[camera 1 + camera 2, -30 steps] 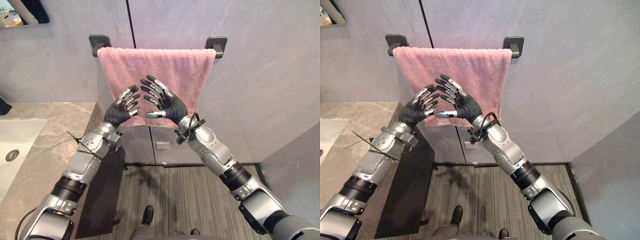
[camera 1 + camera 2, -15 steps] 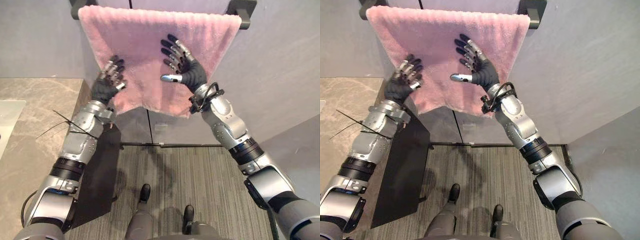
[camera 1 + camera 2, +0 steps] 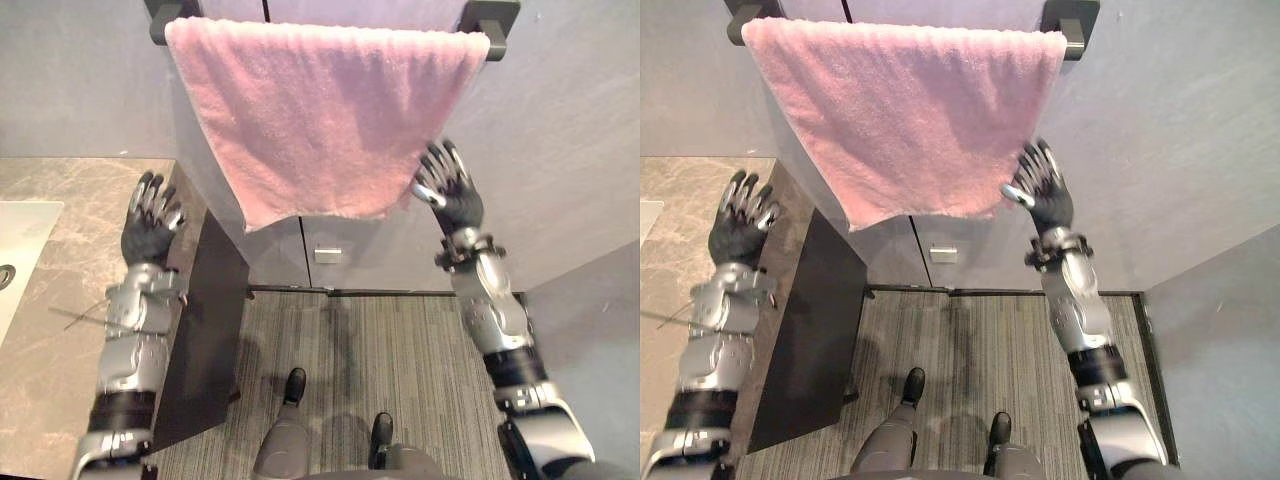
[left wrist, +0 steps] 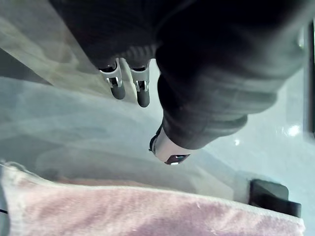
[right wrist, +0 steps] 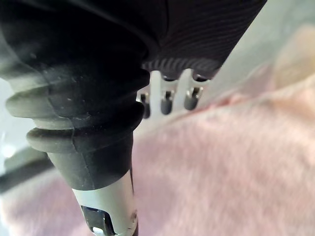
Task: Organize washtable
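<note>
Pink towel (image 3: 320,110) hangs from the wall rail (image 3: 497,14), just beside the right hand (image 3: 452,195) and well apart from the left hand (image 3: 148,225); both hands are spread-fingered, holding nothing.

bathroom: towel (image 3: 320,110) on rail, washbasin (image 3: 20,250).
</note>
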